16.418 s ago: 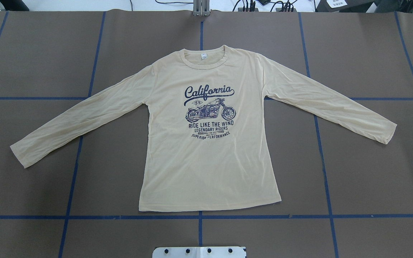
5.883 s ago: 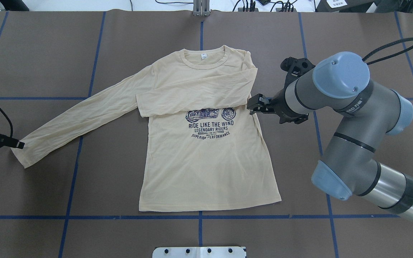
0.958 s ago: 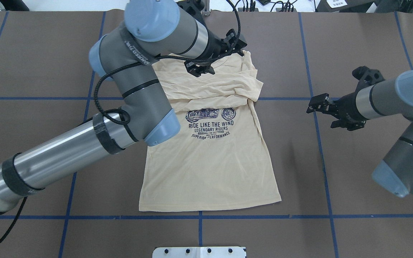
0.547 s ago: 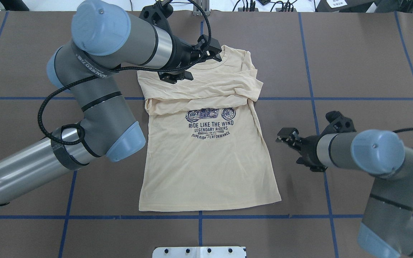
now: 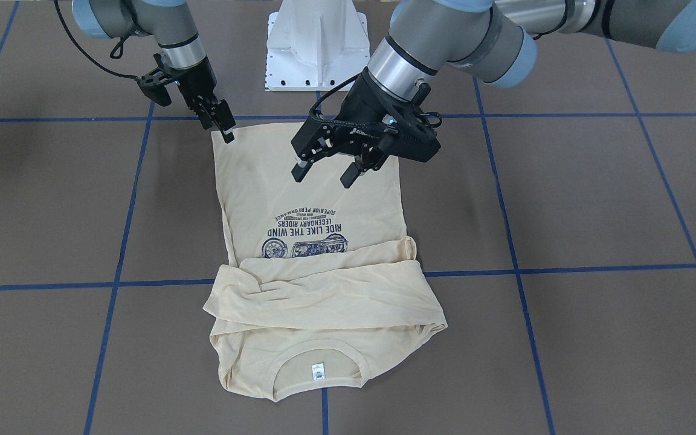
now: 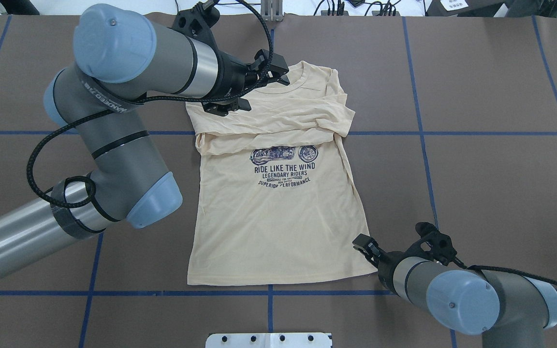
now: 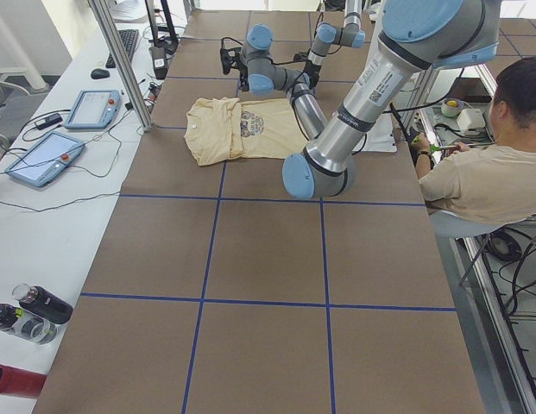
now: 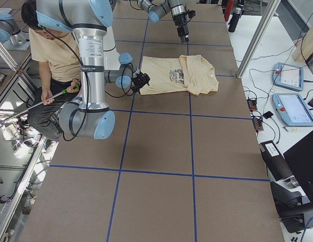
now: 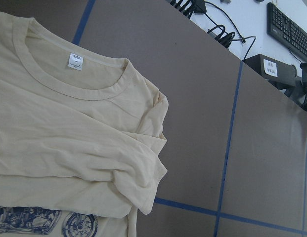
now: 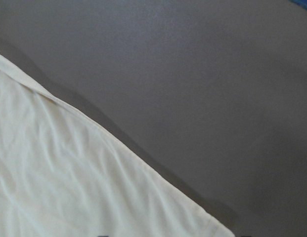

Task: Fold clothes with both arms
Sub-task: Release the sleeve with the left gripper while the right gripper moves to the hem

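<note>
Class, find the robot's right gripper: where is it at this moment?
In the overhead view, the right gripper sits lower right, at the T-shirt's right hem corner, just above a blue tape line.

Brown table (image 6: 491, 193), blue tape grid (image 6: 501, 133); T-shirt (image 6: 278, 227) flat.

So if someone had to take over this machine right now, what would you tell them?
Left gripper: jaws open, empty, raised above the collar end of the T-shirt.
Right gripper: jaws look open, empty, close to the hem corner on its side.
T-shirt: flat on the table, print up, collar away from the robot.
Done: both sleeves folded across the chest.
Left: body not yet folded; probably grip the hem next and bring it towards the collar.
</note>
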